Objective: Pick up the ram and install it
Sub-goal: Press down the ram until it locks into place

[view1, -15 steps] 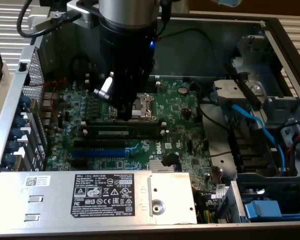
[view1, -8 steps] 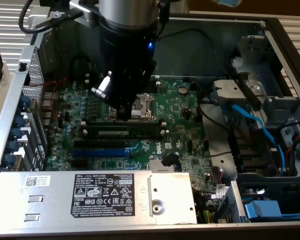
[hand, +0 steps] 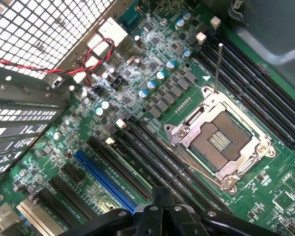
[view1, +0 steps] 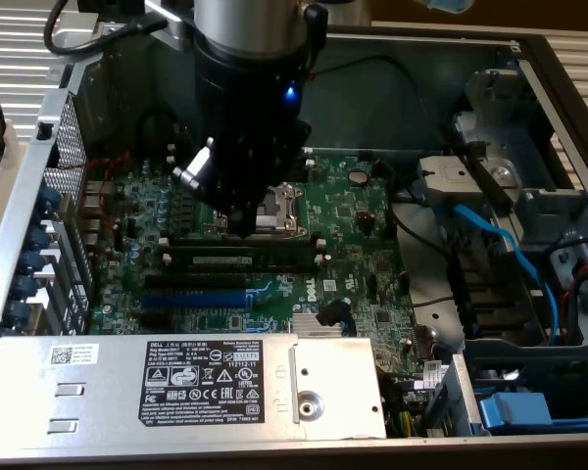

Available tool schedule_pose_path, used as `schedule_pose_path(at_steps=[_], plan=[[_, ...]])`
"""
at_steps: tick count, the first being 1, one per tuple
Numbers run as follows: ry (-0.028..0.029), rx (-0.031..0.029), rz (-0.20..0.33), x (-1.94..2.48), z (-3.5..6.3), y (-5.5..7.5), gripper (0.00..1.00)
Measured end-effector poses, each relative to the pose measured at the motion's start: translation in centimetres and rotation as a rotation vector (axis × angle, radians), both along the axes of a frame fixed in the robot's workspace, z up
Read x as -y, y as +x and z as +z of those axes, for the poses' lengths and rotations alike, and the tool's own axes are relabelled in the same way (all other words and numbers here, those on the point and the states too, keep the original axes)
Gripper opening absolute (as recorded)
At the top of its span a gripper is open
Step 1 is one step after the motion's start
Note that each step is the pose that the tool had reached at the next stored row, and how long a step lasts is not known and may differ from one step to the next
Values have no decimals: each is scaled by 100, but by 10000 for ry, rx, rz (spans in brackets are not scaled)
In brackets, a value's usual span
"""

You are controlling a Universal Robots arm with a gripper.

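My tool hangs over the open computer case, low above the motherboard.

In the exterior view my tool sits just above the processor socket; its jaws are closed. The ram lies seated in a slot just beside the socket, white clips at its ends. Beyond it run the blue slot and black expansion slots. The power supply borders the board's near edge, blue cables crowd the exterior view's right, and the metal grille with a red and black wire walls the other side.
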State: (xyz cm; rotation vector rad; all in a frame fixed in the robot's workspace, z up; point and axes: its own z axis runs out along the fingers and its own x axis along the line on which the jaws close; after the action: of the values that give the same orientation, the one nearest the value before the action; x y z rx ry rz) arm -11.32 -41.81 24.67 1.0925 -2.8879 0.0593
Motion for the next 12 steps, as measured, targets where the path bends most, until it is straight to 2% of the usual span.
schedule_pose_path(at_steps=[12], plan=[[0,-16,-1433,0,-12,0,10]])
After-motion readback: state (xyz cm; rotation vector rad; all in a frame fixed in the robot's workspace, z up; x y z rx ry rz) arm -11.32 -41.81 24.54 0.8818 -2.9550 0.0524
